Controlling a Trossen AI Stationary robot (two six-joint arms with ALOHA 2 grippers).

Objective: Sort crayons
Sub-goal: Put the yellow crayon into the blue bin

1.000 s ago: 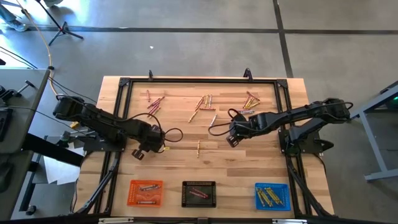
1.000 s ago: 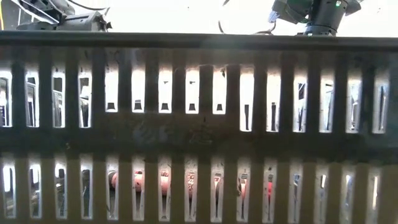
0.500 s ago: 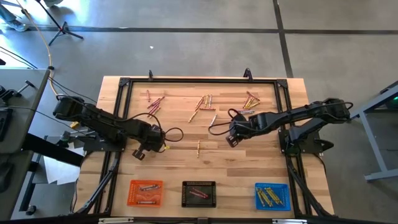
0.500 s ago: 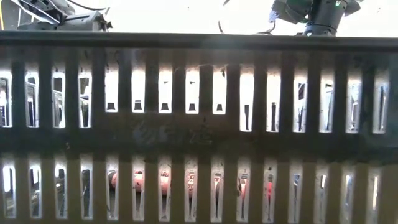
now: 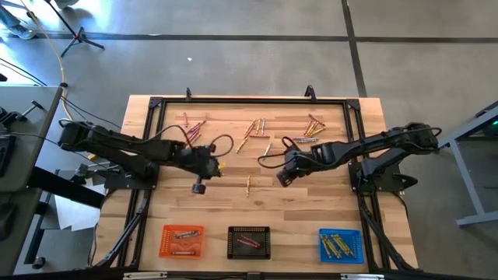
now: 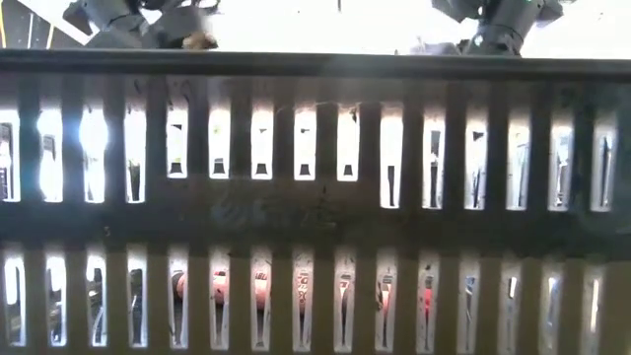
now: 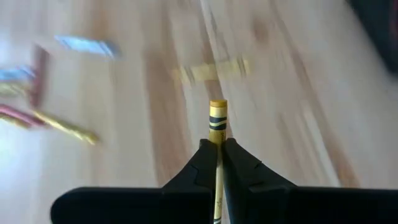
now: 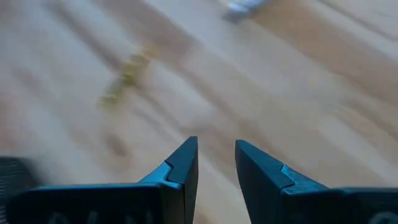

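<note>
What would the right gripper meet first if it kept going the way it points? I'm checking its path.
Probably the bare wooden table. The right gripper is open and empty; a yellow crayon lies off to one side, though depth is unclear.

Even daylight from above; the counter (image 5: 233, 194) is sharp. The low view is backlit, its black tray (image 6: 315, 197) a silhouette against glare. Both wrist views smear the wood with motion blur; fingers (image 7: 239, 165) stay crisp.
</note>
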